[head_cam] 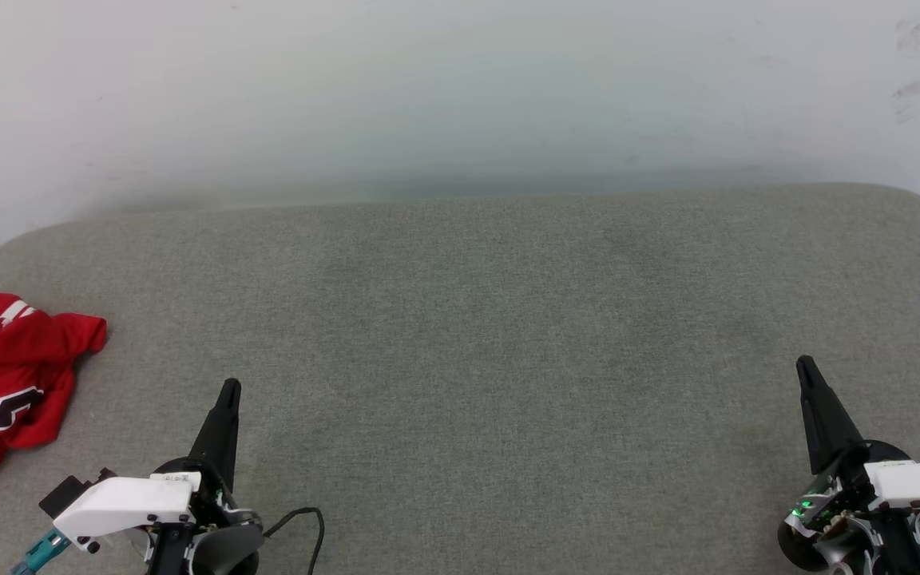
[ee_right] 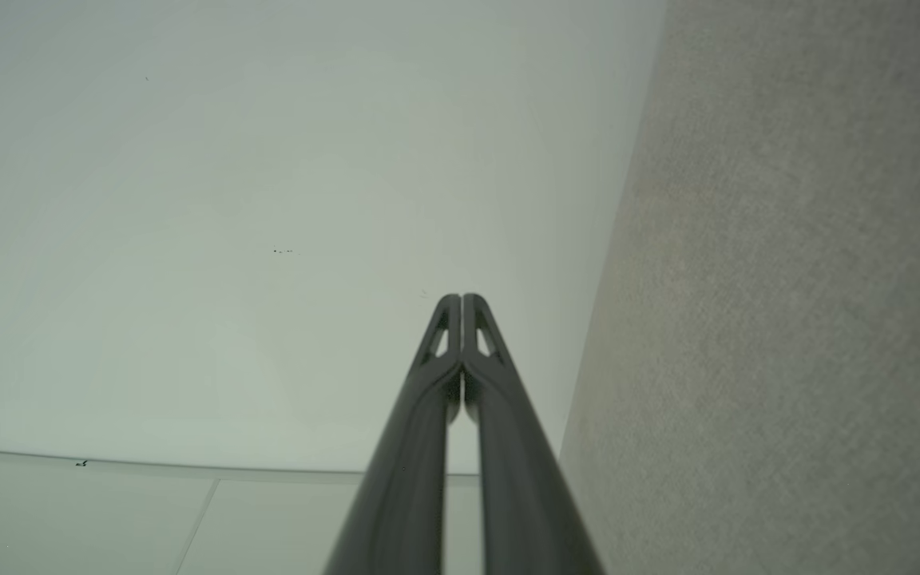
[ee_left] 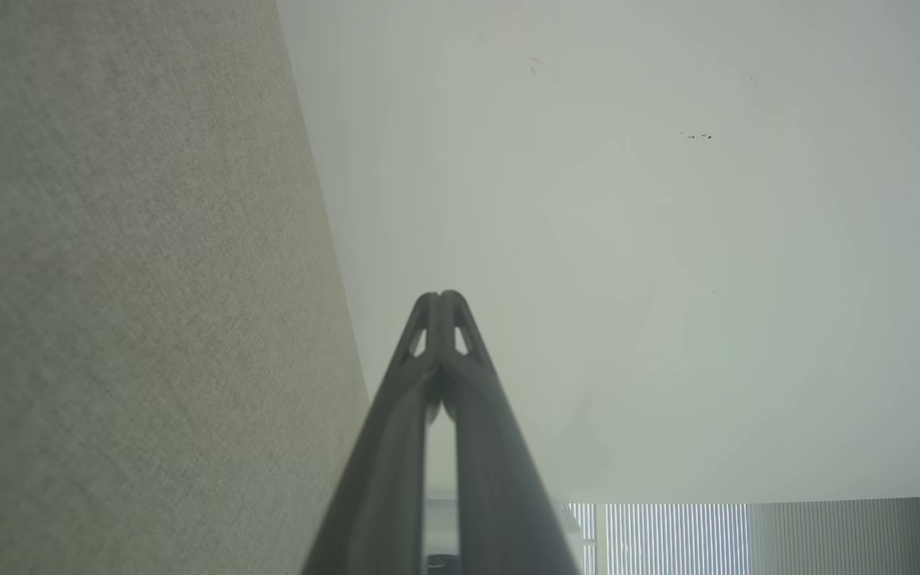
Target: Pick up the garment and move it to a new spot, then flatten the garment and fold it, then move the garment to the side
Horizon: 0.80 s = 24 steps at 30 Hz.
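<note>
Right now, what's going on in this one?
Nothing is being handled. The red garment lies crumpled at the left edge of the grey padded surface, not flattened or folded. The left claw and right claw are both shut and empty at the near side, clear of the garment; the left one is nearer to it.

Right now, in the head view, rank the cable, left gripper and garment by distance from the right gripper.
From the right gripper:
1. Cable, lower left, beside the left arm.
2. Left gripper, just left of the cable.
3. Garment, crumpled at the far left edge.
</note>
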Available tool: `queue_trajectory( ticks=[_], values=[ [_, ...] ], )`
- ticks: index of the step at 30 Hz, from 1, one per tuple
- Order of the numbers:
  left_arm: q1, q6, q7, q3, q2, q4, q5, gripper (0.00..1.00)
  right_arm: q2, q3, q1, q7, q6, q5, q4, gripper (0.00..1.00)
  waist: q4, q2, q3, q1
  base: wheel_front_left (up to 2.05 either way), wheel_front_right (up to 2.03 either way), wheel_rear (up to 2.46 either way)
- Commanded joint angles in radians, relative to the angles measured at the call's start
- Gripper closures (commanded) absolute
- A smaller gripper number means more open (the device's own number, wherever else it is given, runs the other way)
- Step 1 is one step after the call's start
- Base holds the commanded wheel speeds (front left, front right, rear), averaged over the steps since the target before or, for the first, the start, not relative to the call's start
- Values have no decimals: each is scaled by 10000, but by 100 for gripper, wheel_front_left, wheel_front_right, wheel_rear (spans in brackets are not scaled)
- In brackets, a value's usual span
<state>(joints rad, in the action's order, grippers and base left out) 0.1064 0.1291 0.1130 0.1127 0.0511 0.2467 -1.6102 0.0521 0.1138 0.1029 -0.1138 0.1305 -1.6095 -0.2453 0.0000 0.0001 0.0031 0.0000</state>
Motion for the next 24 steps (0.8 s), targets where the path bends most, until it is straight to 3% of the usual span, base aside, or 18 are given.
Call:
queue_trajectory(
  ticks=[1,24],
  values=[
    [62,30,29,21,-8,-7,30,100,-30,-6,124,-10,4,13,-6,100,0,-1,0,0,0,0,0],
    [62,30,29,24,-8,-7,29,100,-30,-7,124,-9,4,12,-6,100,0,-1,0,0,0,0,0]
  ],
)
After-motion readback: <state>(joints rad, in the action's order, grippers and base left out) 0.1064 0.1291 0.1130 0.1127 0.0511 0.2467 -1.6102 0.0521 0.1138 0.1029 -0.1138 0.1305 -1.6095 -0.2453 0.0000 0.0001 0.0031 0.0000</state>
